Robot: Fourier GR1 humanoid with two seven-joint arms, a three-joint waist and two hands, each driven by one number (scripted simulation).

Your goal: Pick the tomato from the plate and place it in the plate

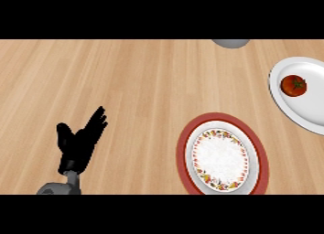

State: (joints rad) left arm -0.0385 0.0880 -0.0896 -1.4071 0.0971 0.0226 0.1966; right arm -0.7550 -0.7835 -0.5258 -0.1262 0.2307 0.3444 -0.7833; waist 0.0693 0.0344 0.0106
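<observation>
Left hand [80, 139] resting open at lower left, fingers straight and up, holding nothing. Tomato [294, 85] sitting on white plate [313, 116] at far right. Red-rimmed plate [222, 157] with floral border just beside it, lower centre. Grey object [231, 42] cut off at top edge.

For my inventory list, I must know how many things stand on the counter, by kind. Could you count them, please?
Plates: 2, a white plate and a red-rimmed plate
Tomato: 1, on the white plate
Grey thing cut off at the far edge: 1, kind unclear
Total: 4
</observation>
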